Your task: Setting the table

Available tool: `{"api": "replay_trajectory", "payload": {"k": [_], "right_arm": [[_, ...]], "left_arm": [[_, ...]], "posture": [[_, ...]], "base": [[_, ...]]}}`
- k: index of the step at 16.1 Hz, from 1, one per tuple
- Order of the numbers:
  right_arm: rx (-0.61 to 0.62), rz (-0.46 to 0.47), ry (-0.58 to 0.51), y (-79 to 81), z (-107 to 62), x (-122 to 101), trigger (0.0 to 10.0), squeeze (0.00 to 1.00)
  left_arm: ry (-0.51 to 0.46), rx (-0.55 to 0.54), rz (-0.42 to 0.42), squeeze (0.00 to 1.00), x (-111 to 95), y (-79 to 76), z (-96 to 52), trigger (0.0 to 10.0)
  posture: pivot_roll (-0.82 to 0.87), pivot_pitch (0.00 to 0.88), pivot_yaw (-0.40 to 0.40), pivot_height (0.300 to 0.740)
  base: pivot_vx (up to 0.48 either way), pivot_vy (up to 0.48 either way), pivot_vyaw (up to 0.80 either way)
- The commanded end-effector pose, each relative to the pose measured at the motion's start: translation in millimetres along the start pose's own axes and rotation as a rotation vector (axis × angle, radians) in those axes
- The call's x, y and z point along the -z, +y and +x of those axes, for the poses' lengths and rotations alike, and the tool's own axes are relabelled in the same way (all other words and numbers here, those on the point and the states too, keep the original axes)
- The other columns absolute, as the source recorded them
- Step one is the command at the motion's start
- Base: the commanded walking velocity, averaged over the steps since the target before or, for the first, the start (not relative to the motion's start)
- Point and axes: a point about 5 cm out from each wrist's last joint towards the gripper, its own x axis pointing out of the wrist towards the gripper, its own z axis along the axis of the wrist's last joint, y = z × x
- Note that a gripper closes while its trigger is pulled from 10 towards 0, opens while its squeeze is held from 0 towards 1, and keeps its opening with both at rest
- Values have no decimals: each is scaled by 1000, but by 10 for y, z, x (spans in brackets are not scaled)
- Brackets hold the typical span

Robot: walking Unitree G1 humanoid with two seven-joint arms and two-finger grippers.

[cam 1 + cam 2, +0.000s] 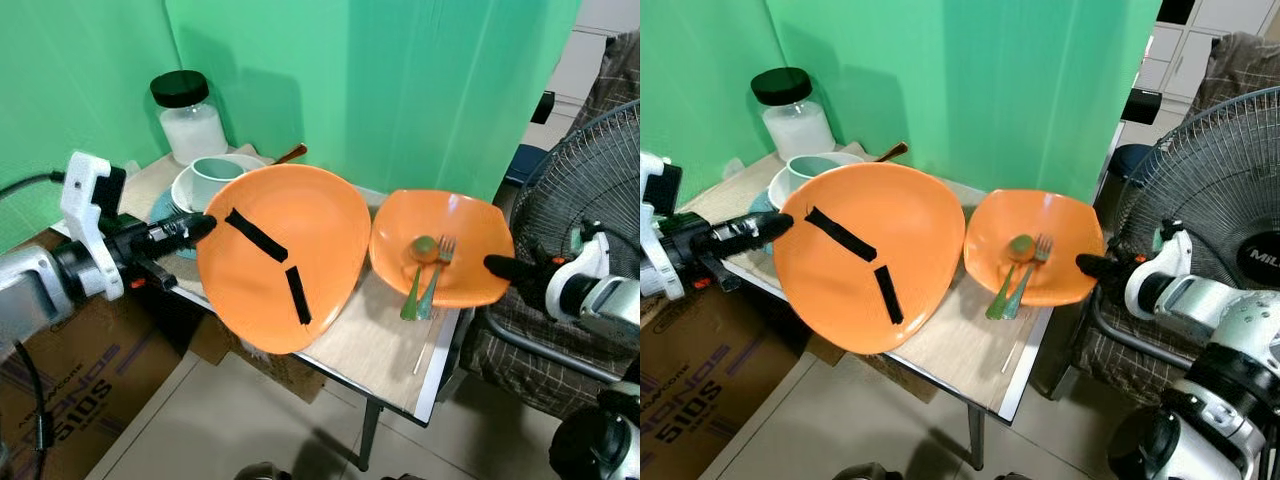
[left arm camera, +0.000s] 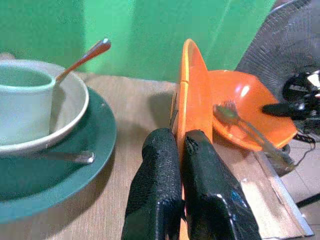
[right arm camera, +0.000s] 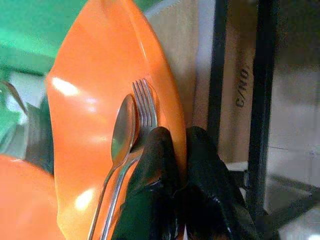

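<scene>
I have the large orange plate (image 1: 285, 255) nearest, tipped on edge above the worktop (image 1: 385, 345); my left tool (image 2: 181, 150) clamps its rim for carrying. My right tool (image 3: 179, 145) pinches the smaller orange plate (image 1: 455, 235), keeping 1 spoon (image 1: 418, 270) and 1 fork (image 1: 438, 265) aboard.

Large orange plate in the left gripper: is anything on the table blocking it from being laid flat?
Yes. The large orange plate is tilted over the table's middle; the teal plate crowds one side, the smaller orange plate held by the right gripper the other.
</scene>
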Motion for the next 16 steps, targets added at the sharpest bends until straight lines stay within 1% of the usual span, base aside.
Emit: {"api": "replay_trajectory", "payload": {"k": [1,2,3,4,5,6,9,10,11,12,13,14,15,16], "right_arm": [[-34,-36,10,101,25,20,0,0],[-36,-37,18,106,40,39,0,0],[-55,-41,47,150,89,107,0,0],[-64,-44,57,173,106,130,0,0],[-87,-47,77,232,151,183,0,0],[-93,-47,81,246,165,196,0,0],[-142,-63,126,371,263,321,0,0],[-141,-84,134,401,295,359,6275,0],[-137,-92,134,411,318,377,10000,0],[-122,-110,125,423,390,416,10000,0],[-119,-119,125,426,413,429,10000,824],[-96,-125,103,398,436,417,10000,1000],[-86,-130,87,386,443,403,10000,1000],[-90,-150,39,394,437,346,10000,1000]], "left_arm": [[-51,71,68,0,-161,-93,-69,0],[-53,75,81,0,-183,-88,-105,0],[-61,94,114,0,-274,-88,-205,0],[-68,99,123,0,-307,-86,-238,0],[-94,111,135,0,-396,-85,-311,0],[-102,109,140,0,-422,-83,-324,0],[-190,92,107,0,-537,-11,-370,0],[-215,86,95,0,-553,18,-377,0],[-227,82,88,0,-559,33,-380,0],[-254,62,68,0,-568,86,-380,0],[-263,45,64,0,-572,116,-376,0],[-289,12,57,0,-591,176,-357,0],[-313,-1,50,0,-611,209,-345,0],[-362,-2,30,0,-649,249,-313,0]], "posture": [[46,0,23,740],[46,0,23,740],[53,0,17,740],[55,0,17,740],[58,0,13,740],[62,0,11,740],[59,0,15,740],[58,0,16,740],[57,0,17,740],[54,0,19,740],[54,0,18,740],[58,0,17,740],[58,0,17,740],[58,0,18,740]], "base": [[0,0,0],[0,0,0],[0,0,0],[0,0,0],[0,0,0],[0,0,0],[0,0,0],[0,0,0],[0,0,0],[0,0,0],[0,0,0],[0,0,0],[0,0,0],[0,0,0]]}}
